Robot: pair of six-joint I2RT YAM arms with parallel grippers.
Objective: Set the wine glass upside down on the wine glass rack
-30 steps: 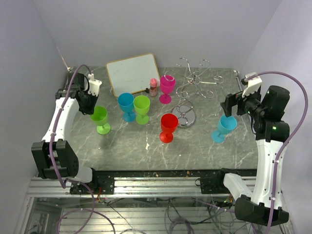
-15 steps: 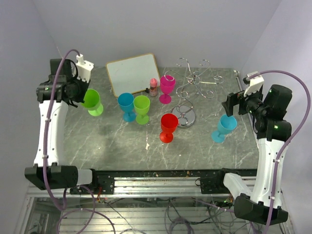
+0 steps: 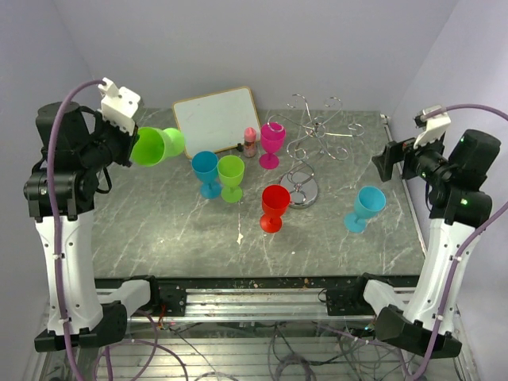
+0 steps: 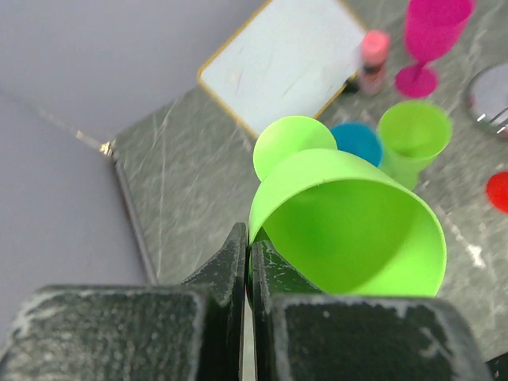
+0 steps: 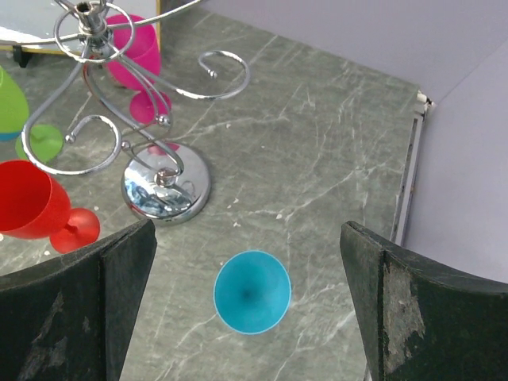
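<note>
My left gripper (image 3: pixel 127 148) is shut on the rim of a bright green wine glass (image 3: pixel 151 146) and holds it high above the table's back left, tipped sideways with its foot pointing right. In the left wrist view the fingers (image 4: pixel 248 238) pinch the rim of the green glass (image 4: pixel 349 230). The silver wire wine glass rack (image 3: pixel 317 136) stands at the back right on its round shiny base (image 5: pixel 165 184), with no glass on it. My right gripper (image 3: pixel 386 163) is open and empty, raised above a teal glass (image 5: pixel 252 290).
Blue (image 3: pixel 205 171), light green (image 3: pixel 231 175), red (image 3: pixel 275 206) and magenta (image 3: pixel 272 143) glasses stand upright mid-table, left of the rack. The teal glass (image 3: pixel 367 205) stands to its right. A white board (image 3: pixel 216 119) and a small pink bottle (image 3: pixel 250 141) are at the back.
My left arm has lifted the green glass off the table, raised it and tipped it sideways. My right gripper has risen and drawn back from the teal glass.
</note>
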